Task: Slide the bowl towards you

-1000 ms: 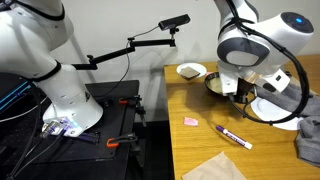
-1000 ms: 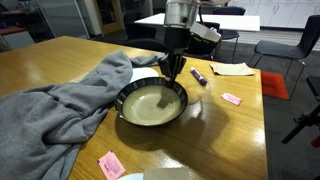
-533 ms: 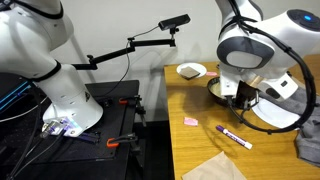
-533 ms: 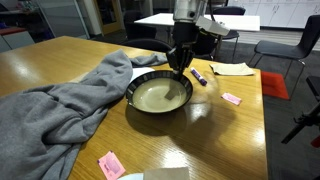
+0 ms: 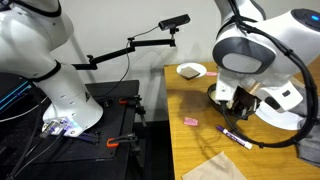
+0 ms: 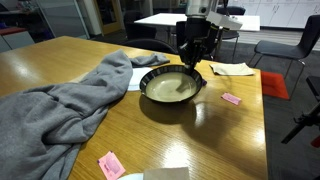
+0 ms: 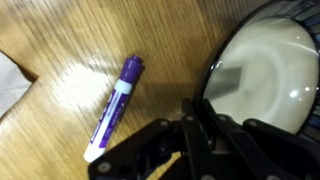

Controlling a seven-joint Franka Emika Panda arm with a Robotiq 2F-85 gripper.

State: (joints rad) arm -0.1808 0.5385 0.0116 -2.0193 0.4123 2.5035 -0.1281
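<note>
The bowl (image 6: 172,86) is large and round, with a dark rim and a pale cream inside. It sits on the wooden table next to a grey cloth. My gripper (image 6: 190,66) is shut on the bowl's far rim in an exterior view. In the wrist view the fingers (image 7: 196,116) pinch the dark rim of the bowl (image 7: 265,70), one finger inside and one outside. In an exterior view the arm hides most of the bowl (image 5: 216,93) and the gripper (image 5: 233,100).
A purple marker (image 7: 115,105) lies just beside the bowl, also seen in both exterior views (image 6: 198,75) (image 5: 235,136). The grey cloth (image 6: 70,95), pink notes (image 6: 231,98) (image 6: 110,163), two white plates and papers (image 6: 232,68) are on the table.
My gripper has dragged the bowl by its rim across the table, away from the cloth's middle and towards the purple marker. The other objects have stayed in place.
</note>
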